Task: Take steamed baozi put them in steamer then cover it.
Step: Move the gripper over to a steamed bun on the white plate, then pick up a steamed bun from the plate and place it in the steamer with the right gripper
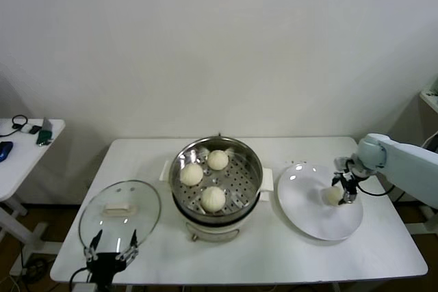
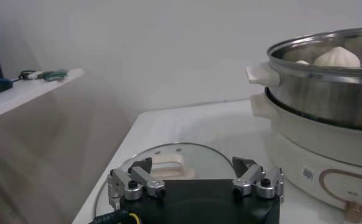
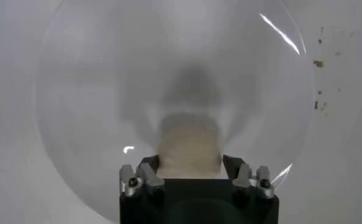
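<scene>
Clearly, the last bun (image 1: 333, 195) is soft, light dough that dents easily, so it wants a gentle squeeze across its widest part. It sits on the white plate (image 1: 308, 213) to the right of the steamer (image 1: 216, 179), where three buns already rest on the holed tray. The right gripper (image 1: 344, 190) straddles it, fingers (image 3: 146, 172) at either side; whether they press it yet seems unclear. The left gripper (image 1: 111, 247) waits spread wide by the glass lid (image 1: 120, 213), whose flat handle would be the place to grasp.
</scene>
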